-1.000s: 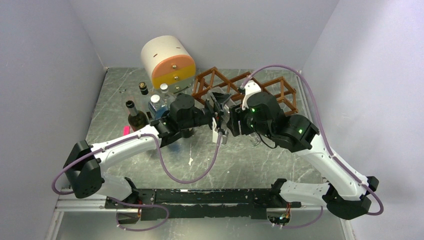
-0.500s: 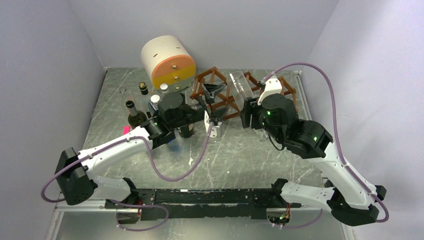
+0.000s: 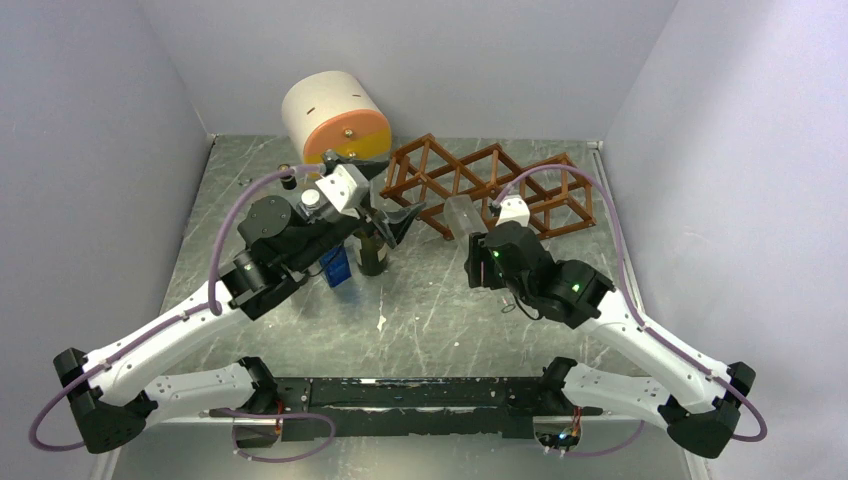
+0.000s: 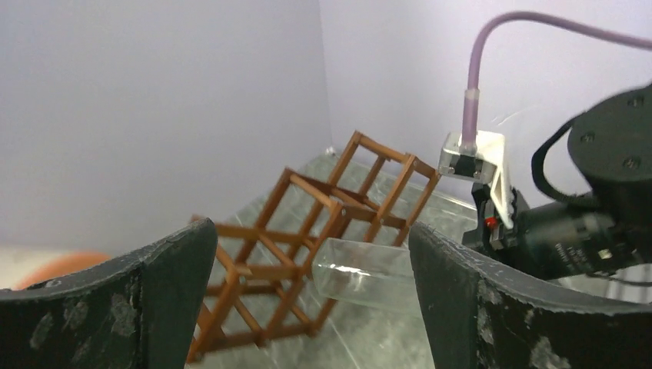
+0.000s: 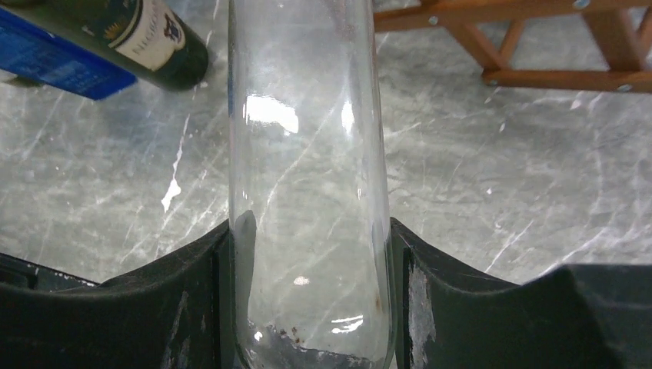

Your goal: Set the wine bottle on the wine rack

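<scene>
One clear glass wine bottle [image 5: 307, 138] is lying roughly level in the right gripper [image 5: 311, 261]. The fingers [image 5: 192, 292] are clamping it near one end, at a middling spread set by the glass.

The free end is pointing at the wine rack [image 3: 480, 185] and hanging just in front of the near lower slats around the middle cell. Cannot tell whether glass and wood are touching. No part of the bottle is sitting inside a cell yet.

The rack is standing along the far edge of the table [image 3: 440, 310], right of centre.

The left gripper [image 4: 311, 238] is hovering with fingers spread wide, holding nothing. It is raised beside the rack's left end and in front of the round cream-and-orange drawer unit [image 3: 335, 120] at the far edge.

A dark green bottle [image 3: 373, 250] is standing left of centre, with a blue box [image 3: 337, 267] just beside it.

Risks, as judged:
- The leading end may be catching a slat instead of entering the diamond opening, since the bottle is approaching low and at an angle.
- The light rack may be getting shoved toward the far edge, with nothing bracing it.
- Smooth glass gripped at one end only may be pivoting or slipping downward once it meets resistance.
- The wide left fingers are sitting close enough to foul the rack's left end.
</scene>
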